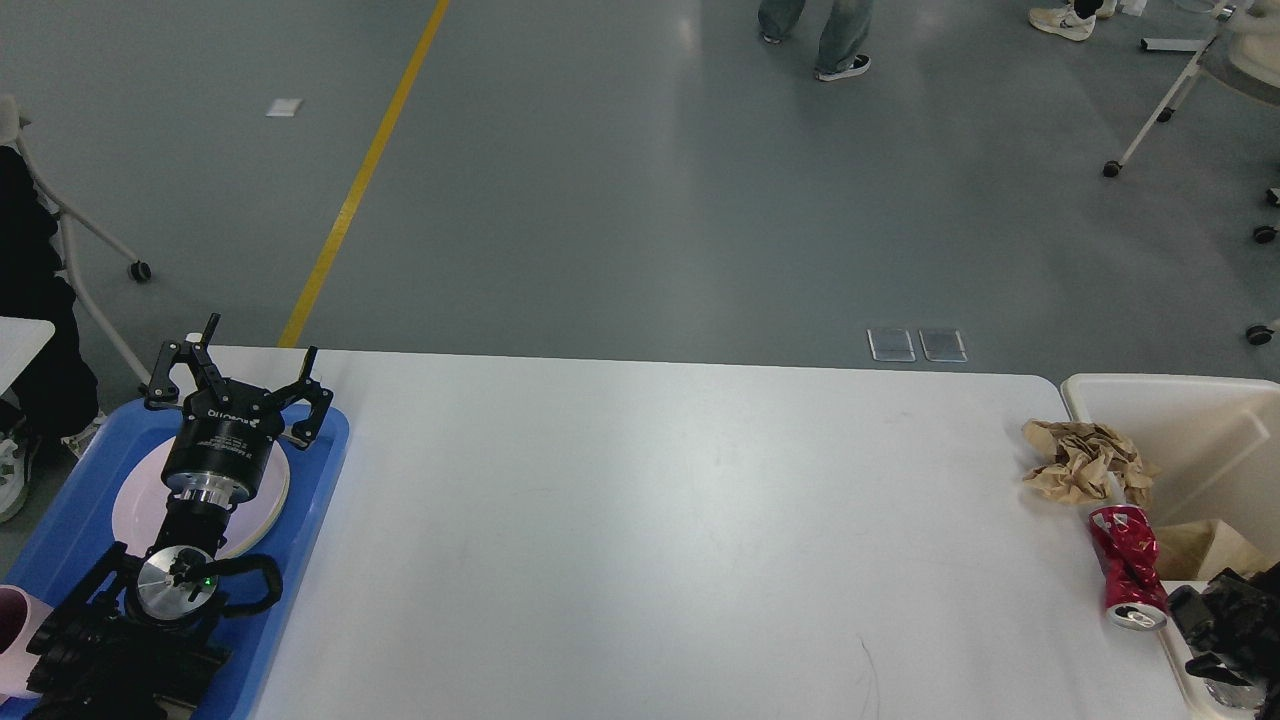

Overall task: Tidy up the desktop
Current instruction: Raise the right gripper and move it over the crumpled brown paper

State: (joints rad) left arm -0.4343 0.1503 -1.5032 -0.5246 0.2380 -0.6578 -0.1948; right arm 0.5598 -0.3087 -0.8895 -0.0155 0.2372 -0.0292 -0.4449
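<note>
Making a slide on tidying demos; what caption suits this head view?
Left gripper open over a blue tray; crushed red can and crumpled paper wait on the desktop.

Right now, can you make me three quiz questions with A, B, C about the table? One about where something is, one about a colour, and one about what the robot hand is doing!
1. Where does the crushed can lie?
A. on the tray
B. near the right edge of the desktop, beside the bin
C. on the floor

2. What colour is the tray?
A. blue
B. green
C. yellow

3. How is the left gripper?
A. shut on the can
B. shut on the paper
C. open, holding nothing

Answers:
1 B: the can lies just below the crumpled paper, next to the bin wall.
2 A: its rim shows blue around the plate.
3 C: its fingers are spread apart above the plate, with nothing between them.
</note>
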